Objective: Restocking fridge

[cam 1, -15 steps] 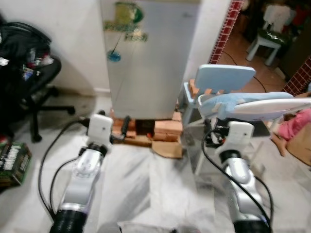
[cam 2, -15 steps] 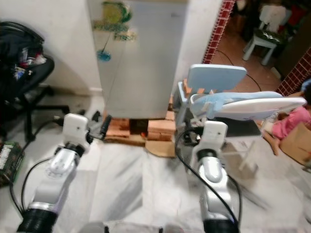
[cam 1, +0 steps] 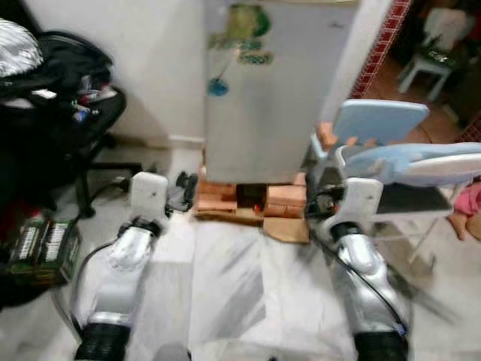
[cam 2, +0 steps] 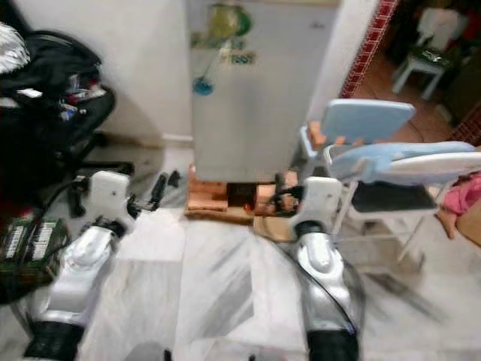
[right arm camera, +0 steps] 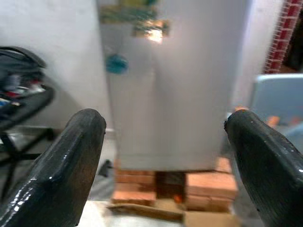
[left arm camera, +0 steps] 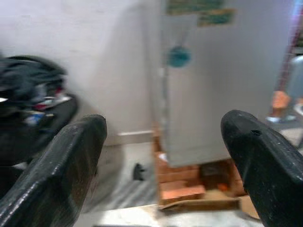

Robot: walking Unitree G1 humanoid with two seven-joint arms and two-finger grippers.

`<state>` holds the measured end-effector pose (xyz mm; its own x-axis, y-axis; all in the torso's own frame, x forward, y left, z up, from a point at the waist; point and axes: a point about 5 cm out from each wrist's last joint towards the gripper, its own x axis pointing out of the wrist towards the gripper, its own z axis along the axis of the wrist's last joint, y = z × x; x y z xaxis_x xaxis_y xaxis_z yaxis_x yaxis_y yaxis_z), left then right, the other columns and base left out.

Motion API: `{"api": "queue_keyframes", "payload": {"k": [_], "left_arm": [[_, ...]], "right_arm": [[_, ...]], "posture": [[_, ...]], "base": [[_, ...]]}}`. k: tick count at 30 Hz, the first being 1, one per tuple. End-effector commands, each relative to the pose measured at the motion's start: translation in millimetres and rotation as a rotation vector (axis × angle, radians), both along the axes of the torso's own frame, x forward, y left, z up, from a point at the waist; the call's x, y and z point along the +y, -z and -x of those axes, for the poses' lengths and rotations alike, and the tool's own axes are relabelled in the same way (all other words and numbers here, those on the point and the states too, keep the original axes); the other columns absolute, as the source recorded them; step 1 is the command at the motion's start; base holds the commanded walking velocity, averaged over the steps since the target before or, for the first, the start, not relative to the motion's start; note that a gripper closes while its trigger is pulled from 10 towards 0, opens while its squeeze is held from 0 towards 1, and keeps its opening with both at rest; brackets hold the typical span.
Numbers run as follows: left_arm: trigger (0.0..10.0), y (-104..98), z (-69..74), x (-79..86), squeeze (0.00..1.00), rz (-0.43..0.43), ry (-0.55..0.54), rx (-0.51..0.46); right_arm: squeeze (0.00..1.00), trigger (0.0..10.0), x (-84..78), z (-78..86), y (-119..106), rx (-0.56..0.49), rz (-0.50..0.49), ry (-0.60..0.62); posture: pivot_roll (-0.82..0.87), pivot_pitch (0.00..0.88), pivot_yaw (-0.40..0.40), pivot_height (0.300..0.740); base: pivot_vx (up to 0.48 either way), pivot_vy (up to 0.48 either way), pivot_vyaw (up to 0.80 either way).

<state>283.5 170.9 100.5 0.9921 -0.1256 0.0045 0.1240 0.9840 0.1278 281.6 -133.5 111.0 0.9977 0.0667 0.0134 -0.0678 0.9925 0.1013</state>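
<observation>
A grey fridge (cam 1: 278, 98) stands with its door closed against the white wall, raised on orange bricks (cam 1: 225, 201); stickers and a blue magnet are on the door. My left gripper (cam 1: 184, 188) is held low in front of the fridge's left corner, open and empty. My right gripper (cam 1: 317, 203) is level with it in front of the fridge's right corner, also open and empty. In both wrist views the fridge door (left arm camera: 227, 85) (right arm camera: 180, 85) shows between the spread black fingers (left arm camera: 66, 161) (right arm camera: 71, 161), some way off.
A black office chair (cam 1: 75, 120) piled with items stands at the left, with a green box (cam 1: 41, 244) on the floor beside it. A light blue plastic chair (cam 1: 379, 124) and a padded board (cam 1: 421, 162) stand close on the right. A flat piece of cardboard (cam 1: 285, 228) lies by the bricks.
The whole picture has shifted right, so the camera has turned left; the fridge and blue chair now sit further right. Both grippers hold the same open pose.
</observation>
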Motion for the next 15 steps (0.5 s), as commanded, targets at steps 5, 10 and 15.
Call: {"api": "queue_keyframes", "payload": {"k": [5, 10, 15], "left_arm": [[10.0, -7.2, -3.3, -14.1, 0.0, 0.011, 0.056, -0.039], [10.0, -9.2, -1.3, -14.5, 0.0, 0.017, 0.067, -0.057], [10.0, -7.5, -0.8, -14.2, 0.0, 0.02, 0.052, -0.039]], "right_arm": [[0.0, 10.0, -17.3, 1.3, 0.6, 0.004, 0.028, 0.056], [0.0, 10.0, -17.5, 0.0, -1.0, -0.004, 0.029, 0.049], [0.0, 10.0, -18.2, -1.1, -2.7, -0.013, 0.033, 0.052]], "posture": [[0.01, 0.015, -0.059, 0.74], [0.01, 0.018, -0.061, 0.74], [0.01, 0.021, -0.062, 0.74]], "base": [[0.0, 0.472, -0.8], [0.255, 0.37, -0.8], [0.34, 0.338, -0.64]]}}
